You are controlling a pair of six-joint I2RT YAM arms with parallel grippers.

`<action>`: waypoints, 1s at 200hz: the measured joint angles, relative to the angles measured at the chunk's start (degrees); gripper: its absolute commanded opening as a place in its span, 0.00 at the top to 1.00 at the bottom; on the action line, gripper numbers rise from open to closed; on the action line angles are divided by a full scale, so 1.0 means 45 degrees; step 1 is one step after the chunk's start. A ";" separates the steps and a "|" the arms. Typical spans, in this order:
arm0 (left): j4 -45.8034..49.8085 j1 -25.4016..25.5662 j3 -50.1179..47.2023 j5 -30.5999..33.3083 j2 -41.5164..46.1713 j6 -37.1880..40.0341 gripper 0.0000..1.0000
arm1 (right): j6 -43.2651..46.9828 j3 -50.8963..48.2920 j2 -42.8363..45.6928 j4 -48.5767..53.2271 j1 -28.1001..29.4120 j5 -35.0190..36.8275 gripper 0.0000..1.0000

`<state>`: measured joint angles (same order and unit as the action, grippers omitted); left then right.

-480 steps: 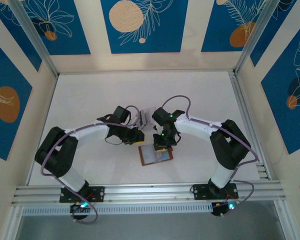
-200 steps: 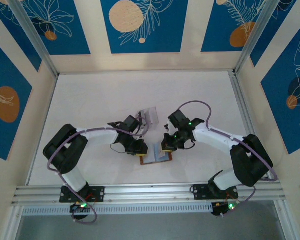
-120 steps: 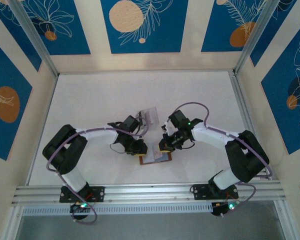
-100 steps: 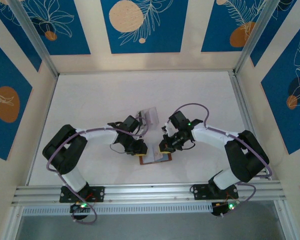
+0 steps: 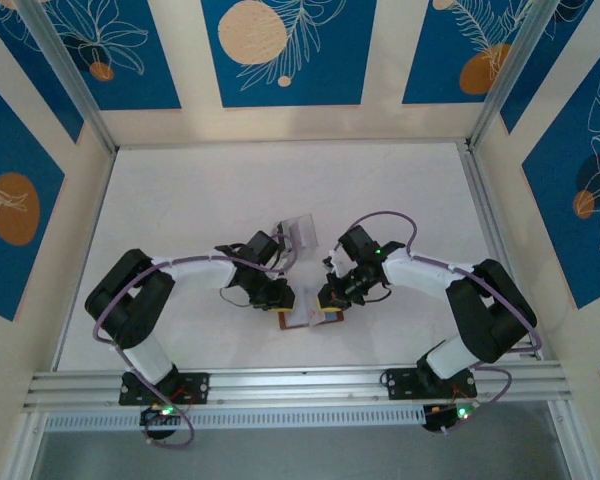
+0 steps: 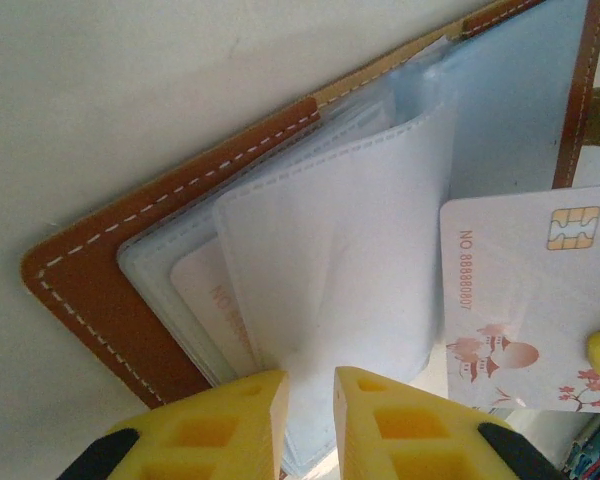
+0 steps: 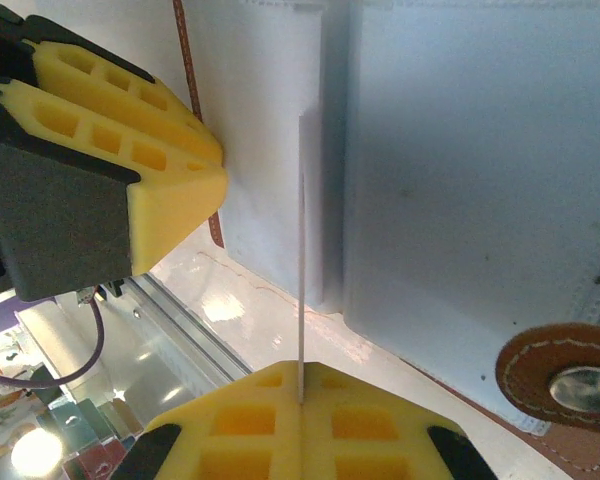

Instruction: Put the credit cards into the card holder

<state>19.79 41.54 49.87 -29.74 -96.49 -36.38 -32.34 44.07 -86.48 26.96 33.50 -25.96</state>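
The brown card holder (image 5: 302,320) lies open on the table between both arms. My left gripper (image 6: 310,385) stands at its left edge, jaws narrow, with a raised bluish clear pocket leaf (image 6: 360,250) just beyond them. Another card (image 6: 215,310) sits inside a pocket under that leaf. My right gripper (image 7: 300,372) is shut on a white credit card (image 7: 301,250), seen edge-on there and flat in the left wrist view (image 6: 520,300) with a chip and pink print. The card's far edge hangs over the pockets (image 7: 460,180), beside the raised leaf. The left fingers (image 7: 170,190) are close by.
A clear slotted stand (image 5: 300,235) stands just behind the two grippers. The holder's snap tab (image 7: 570,385) lies to the right of the held card. An aluminium rail (image 5: 300,385) runs along the near edge. White table (image 5: 180,200) stretches out to the walls.
The left gripper came down to the card holder. Over the last second the right gripper has shifted left over the holder with the card; the left has stayed put.
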 measured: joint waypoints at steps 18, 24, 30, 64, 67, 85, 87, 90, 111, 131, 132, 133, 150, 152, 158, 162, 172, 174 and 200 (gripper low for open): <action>0.0000 0.0000 0.0000 0.0000 0.0000 -0.0005 0.79 | 0.0000 -0.0092 0.0000 -0.0015 -0.0024 0.0000 1.00; 0.0000 0.0000 0.0000 0.0005 -0.0005 0.0000 0.79 | 0.0000 -0.0165 0.0000 -0.0015 -0.0049 0.0000 1.00; 0.0000 0.0000 0.0000 0.0005 0.0000 0.0005 0.79 | 0.0000 -0.0248 0.0000 -0.0005 -0.0078 0.0005 1.00; 0.0000 0.0000 0.0000 0.0000 -0.0005 0.0092 0.79 | -0.0005 -0.0597 0.0015 0.0010 -0.0214 -0.0010 1.00; 0.0000 0.0000 0.0000 0.0005 -0.0005 0.0092 0.79 | -0.0005 -0.0602 0.0019 0.0005 -0.0214 -0.0015 1.00; 0.0000 0.0000 0.0000 0.0005 -0.0005 0.0121 0.79 | -0.0005 -0.0597 0.0049 0.0000 -0.0204 -0.0058 1.00; 0.0000 0.0000 0.0000 0.0005 -0.0005 0.0121 0.79 | -0.0005 -0.0597 0.0053 0.0000 -0.0199 -0.0058 1.00; 0.0000 0.0000 0.0000 0.0000 -0.0005 0.0121 0.79 | -0.0005 -0.0597 0.0058 0.0000 -0.0189 -0.0063 1.00; -0.0005 0.0000 0.0000 0.0005 -0.0005 0.0126 0.79 | -0.0005 -0.0568 0.0083 0.0005 -0.0083 -0.0097 1.00; -0.0005 0.0000 0.0000 0.0005 -0.0005 0.0126 0.79 | -0.0010 -0.0486 0.0083 0.0005 0.0073 -0.0097 1.00; -0.0005 0.0000 0.0000 0.0000 -0.0005 0.0121 0.79 | -0.0010 -0.0481 0.0083 0.0005 0.0078 -0.0097 1.00; -0.0005 0.0000 0.0000 0.0005 -0.0005 0.0121 0.79 | -0.0010 -0.0476 0.0083 0.0000 0.0087 -0.0097 1.00; -0.0005 0.0000 0.0000 0.0000 -0.0005 0.0126 0.79 | -0.0015 -0.0457 0.0083 0.0005 0.0219 -0.0097 1.00; -0.0005 0.0000 0.0000 0.0005 -0.0005 0.0126 0.79 | -0.0015 -0.0457 0.0083 0.0005 0.0233 -0.0097 1.00; -0.0005 0.0000 0.0000 0.0005 -0.0005 0.0126 0.79 | -0.0024 -0.0457 0.0083 0.0010 0.0267 -0.0092 1.00; -0.0005 0.0000 0.0000 0.0005 -0.0005 0.0126 0.79 | -0.0039 -0.0452 0.0083 0.0005 0.0291 -0.0092 1.00; 0.0000 0.0000 0.0000 0.0005 -0.0005 0.0126 0.79 | -0.0053 -0.0432 0.0083 0.0029 0.0359 -0.0083 1.00; 0.0000 0.0000 0.0000 0.0000 -0.0005 0.0126 0.79 | -0.0053 -0.0423 0.0087 0.0039 0.0369 -0.0078 1.00; -0.0005 0.0000 0.0000 0.0000 -0.0010 0.0126 0.79 | -0.0058 -0.0262 0.0092 0.0204 0.0520 0.0058 1.00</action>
<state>19.77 41.54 49.87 -29.74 -96.53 -35.81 -32.60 42.89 -86.06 27.88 35.83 -25.69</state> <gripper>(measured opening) 0.208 0.064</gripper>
